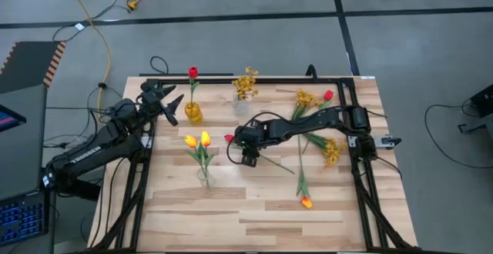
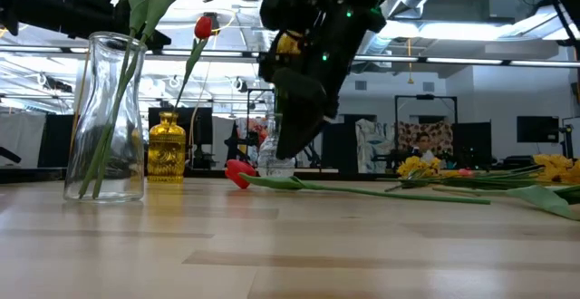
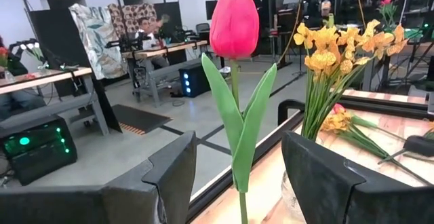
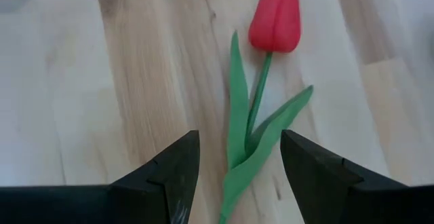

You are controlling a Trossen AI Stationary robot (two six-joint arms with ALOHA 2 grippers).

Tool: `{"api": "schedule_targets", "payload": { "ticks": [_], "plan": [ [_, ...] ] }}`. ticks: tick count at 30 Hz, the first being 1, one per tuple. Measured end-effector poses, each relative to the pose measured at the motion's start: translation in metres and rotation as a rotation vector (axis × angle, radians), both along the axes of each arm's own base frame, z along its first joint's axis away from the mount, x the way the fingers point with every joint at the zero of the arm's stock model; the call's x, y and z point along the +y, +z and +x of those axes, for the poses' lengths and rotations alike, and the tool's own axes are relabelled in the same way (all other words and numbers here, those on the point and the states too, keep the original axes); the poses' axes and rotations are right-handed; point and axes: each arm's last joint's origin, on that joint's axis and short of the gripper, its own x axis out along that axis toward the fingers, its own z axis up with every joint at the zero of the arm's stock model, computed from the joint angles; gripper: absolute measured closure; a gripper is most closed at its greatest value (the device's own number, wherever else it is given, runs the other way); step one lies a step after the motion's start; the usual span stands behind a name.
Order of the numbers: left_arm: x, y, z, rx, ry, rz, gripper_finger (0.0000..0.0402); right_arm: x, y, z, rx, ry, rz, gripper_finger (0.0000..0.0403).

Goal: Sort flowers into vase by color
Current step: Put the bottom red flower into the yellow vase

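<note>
**Inspector:** At the middle of the counter [image 1: 262, 208], the right arm reaches in from the right edge, its right claw [image 1: 248, 158] hanging just above the wood, jaws spread and empty.

**Clerk:** And the flower it is after?

**Inspector:** A red tulip [image 4: 274, 26] lies flat on the boards directly under that claw. In the right wrist view its stem [image 4: 258, 102] runs lengthwise between the two fingers [image 4: 173, 173], bloom pointing away from the wrist.

**Clerk:** Which arm is nearer?

**Inspector:** The right, plainly. The left claw [image 1: 171, 108] waits near the far left corner, jaws apart, holding nothing, beside the amber vase [image 1: 193, 113] that already carries one red tulip.
</note>
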Motion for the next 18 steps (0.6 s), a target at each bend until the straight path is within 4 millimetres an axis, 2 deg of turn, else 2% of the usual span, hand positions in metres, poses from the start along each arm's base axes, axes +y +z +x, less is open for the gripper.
{"api": "schedule_targets", "payload": {
  "ticks": [8, 13, 18],
  "plan": [
    [0.0, 0.0, 0.0, 0.0, -0.005, 0.0, 0.0196, -0.004, -0.012, 0.005, 0.003, -0.028, 0.012, 0.017],
    [0.0, 0.0, 0.0, 0.004, -0.007, -0.002, 0.0196, -0.004, -0.033, 0.007, 0.057, -0.031, 0.014, 0.017],
    [0.0, 0.0, 0.0, 0.004, -0.008, -0.003, 0.0196, -0.004, -0.038, 0.008, 0.066, -0.032, 0.013, 0.0176]
  ]
}}
